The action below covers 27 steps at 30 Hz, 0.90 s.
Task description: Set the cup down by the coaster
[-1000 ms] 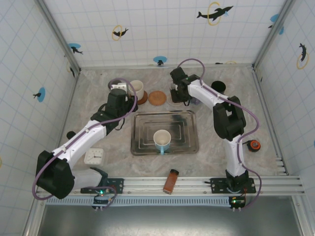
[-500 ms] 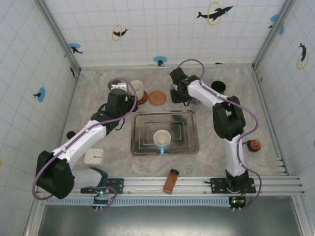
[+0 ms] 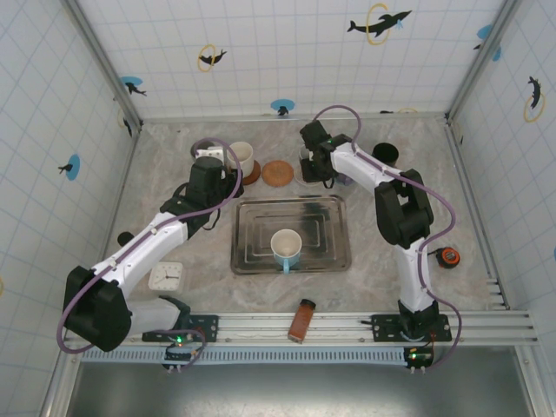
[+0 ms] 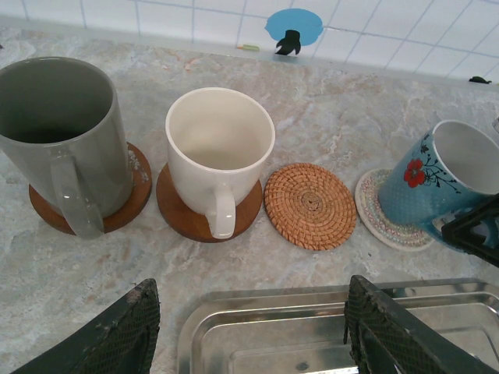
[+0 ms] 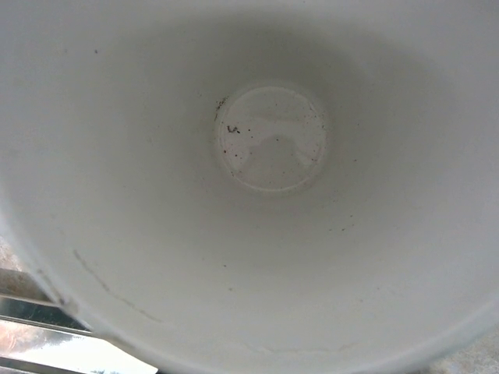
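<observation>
Nothing has moved: our right fingers (image 4: 472, 231) still pinch the blue cup (image 4: 425, 187), tilted on the pale coaster (image 4: 374, 212). Our left fingers (image 4: 117, 335) hang open, empty. We judge setting down remains.

White arms (image 3: 148, 239), black joints (image 3: 401, 208), looping purple cables (image 3: 337, 106)

White tiled walls (image 3: 287, 52) with dolphin stickers (image 3: 379, 23) enclose a marbled beige desk (image 3: 165, 143) on three sides. Metal posts (image 3: 104, 61) stand at the back corners, and an aluminium rail (image 3: 486, 326) lines the near edge.
</observation>
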Available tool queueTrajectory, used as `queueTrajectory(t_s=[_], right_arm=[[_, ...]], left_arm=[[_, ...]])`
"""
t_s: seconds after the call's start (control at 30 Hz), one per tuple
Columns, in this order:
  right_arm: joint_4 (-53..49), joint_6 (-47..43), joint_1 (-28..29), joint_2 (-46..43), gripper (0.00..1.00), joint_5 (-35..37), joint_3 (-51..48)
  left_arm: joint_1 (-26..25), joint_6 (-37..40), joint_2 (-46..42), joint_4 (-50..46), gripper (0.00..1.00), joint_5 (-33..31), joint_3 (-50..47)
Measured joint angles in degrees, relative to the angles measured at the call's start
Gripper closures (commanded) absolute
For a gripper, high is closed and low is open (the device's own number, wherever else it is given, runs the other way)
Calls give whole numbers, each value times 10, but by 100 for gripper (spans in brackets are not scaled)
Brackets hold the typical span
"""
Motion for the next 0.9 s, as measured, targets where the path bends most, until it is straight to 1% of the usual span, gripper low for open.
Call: queueTrajectory(t_s=[0.1, 0.17, 0.3, 0.73, 0.9], right_arm=[[4, 0, 0, 0, 89, 1, -3], [6, 0, 0, 0, 81, 2, -3], [6, 0, 1, 0, 73, 2, -4], [3, 0, 8, -2, 55, 6, -5], [-3, -2, 12, -15, 50, 10, -5]], left_arm=[[0, 0, 0, 0, 37, 0, 0], [0, 0, 0, 0, 37, 0, 0], [0, 0, 0, 0, 37, 0, 0], [0, 0, 0, 0, 37, 0, 0], [0, 0, 0, 0, 37, 0, 0]])
